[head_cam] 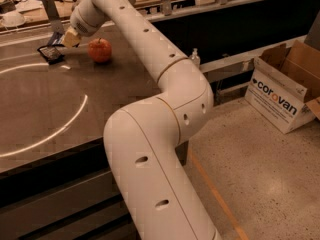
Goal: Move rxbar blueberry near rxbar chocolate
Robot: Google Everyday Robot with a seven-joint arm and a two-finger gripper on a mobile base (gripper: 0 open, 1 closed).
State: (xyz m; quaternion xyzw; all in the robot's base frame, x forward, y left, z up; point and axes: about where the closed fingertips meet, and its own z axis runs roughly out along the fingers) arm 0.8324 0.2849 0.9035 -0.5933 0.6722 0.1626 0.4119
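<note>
Beside apple (100,50), tool (66,38) with rxbar blueberry (54,37)

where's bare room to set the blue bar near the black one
Free: the tabletop in front of the rxbar chocolate, across the light ring to the near edge, and the strip between it and the apple. Crowded: right behind the chocolate bar, where the tool holds the rxbar blueberry.

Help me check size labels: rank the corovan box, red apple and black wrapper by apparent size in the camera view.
Brown corovan cardboard box
Round red apple and flat black snack-bar wrapper: too alike to rank
End effector hovers beside the apple.
</note>
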